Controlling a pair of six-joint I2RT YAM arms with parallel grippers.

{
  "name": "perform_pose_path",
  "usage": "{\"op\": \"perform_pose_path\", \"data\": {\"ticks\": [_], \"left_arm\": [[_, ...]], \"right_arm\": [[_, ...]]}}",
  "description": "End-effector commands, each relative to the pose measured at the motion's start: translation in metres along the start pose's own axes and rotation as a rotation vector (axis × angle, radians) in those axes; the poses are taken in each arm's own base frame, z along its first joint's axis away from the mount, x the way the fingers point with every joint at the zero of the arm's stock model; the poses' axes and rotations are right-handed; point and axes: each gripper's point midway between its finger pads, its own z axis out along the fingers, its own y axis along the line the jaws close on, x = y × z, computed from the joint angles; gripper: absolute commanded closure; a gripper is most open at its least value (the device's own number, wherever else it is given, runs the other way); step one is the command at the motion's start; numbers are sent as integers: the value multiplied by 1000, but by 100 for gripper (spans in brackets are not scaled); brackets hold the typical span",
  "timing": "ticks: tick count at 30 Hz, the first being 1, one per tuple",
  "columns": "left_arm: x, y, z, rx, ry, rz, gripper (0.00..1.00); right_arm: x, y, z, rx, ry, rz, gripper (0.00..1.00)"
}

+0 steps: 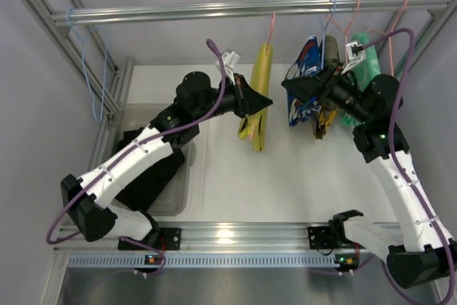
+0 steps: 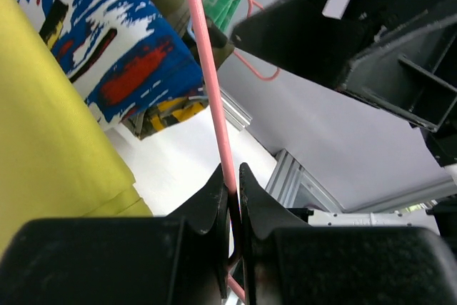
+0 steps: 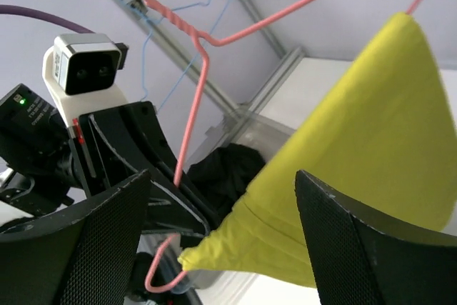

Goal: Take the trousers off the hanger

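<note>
The yellow trousers (image 1: 259, 98) hang folded over a pink wire hanger (image 1: 272, 26) on the rail. My left gripper (image 1: 261, 102) is shut on that hanger's wire at the trousers' left side; in the left wrist view the gripper (image 2: 234, 175) pinches the pink wire (image 2: 211, 83), with yellow cloth (image 2: 50, 155) to the left. My right gripper (image 1: 291, 91) is open just right of the trousers. In the right wrist view the gripper (image 3: 223, 183) faces the yellow cloth (image 3: 371, 133), which lies between its pads without touching. Black trousers (image 1: 146, 169) lie in the bin.
A blue patterned garment (image 1: 305, 80), an olive one (image 1: 325, 116) and a green one (image 1: 365, 62) hang on the right of the rail (image 1: 214, 11). An empty blue hanger (image 1: 93, 69) hangs at far left. The clear bin (image 1: 187, 176) stands at the table's left.
</note>
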Motion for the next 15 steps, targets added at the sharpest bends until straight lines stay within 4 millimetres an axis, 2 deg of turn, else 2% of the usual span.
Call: {"op": "perform_pose_path", "data": {"ticks": [1,5,7,15], "left_arm": [[-66,-53,-30,134,-254,120,100],[-64,-54,-33,134,-247,100,100],[-64,-56,-35,135,-246,101,100],[-64,-57,-35,149,-248,100,100]], "right_arm": [[-12,49,19,-183,-34,-38,20],[5,52,41,-211,7,19,25],[12,55,50,-235,24,48,32],[18,54,73,-268,39,140,44]]}}
